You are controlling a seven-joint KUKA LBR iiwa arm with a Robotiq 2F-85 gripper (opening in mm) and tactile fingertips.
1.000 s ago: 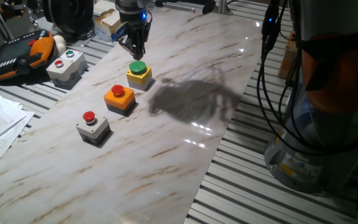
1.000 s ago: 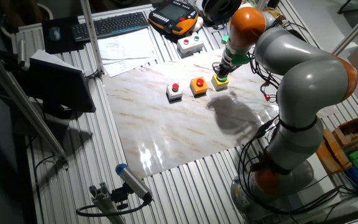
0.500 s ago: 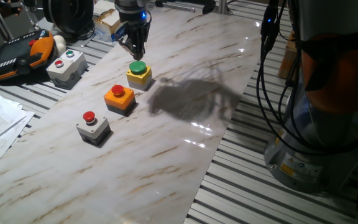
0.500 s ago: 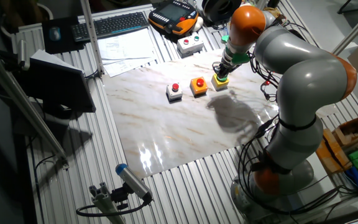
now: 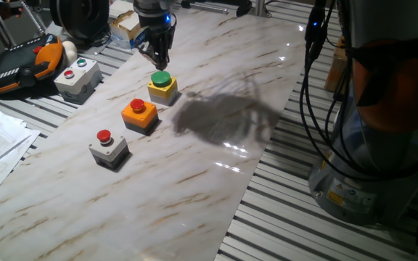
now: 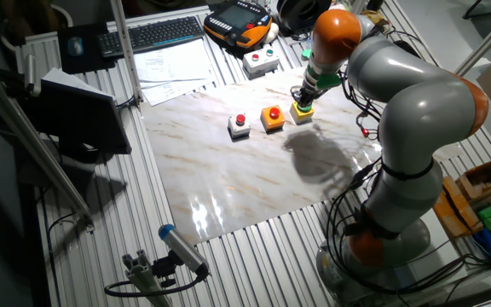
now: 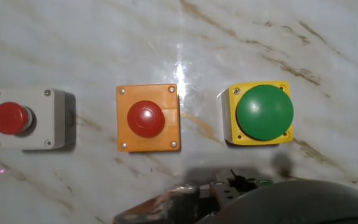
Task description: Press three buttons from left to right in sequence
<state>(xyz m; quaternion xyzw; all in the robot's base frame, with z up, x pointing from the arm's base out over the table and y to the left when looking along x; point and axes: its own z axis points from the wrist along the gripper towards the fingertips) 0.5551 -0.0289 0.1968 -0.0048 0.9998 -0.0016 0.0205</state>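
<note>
From one fixed view, my fingers [image 5: 161, 64] hang just above the yellow box's green cap [image 5: 161, 78]; their gap I cannot tell. From the hand view, grey box [image 7: 27, 119], orange box [image 7: 147, 117] and yellow box [image 7: 261, 114] line the worktop [image 7: 104, 50].

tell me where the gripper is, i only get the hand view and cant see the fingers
Observer: The gripper hangs at the yellow box, its tips seemingly just above the green cap.
Operator: is the arm over the other two
Observer: No. The orange box and the grey box stand free, with nothing above them.
Operator: anything else near the row
Observer: A two-button box sits off the marble slab, on the slats beyond the row.
</note>
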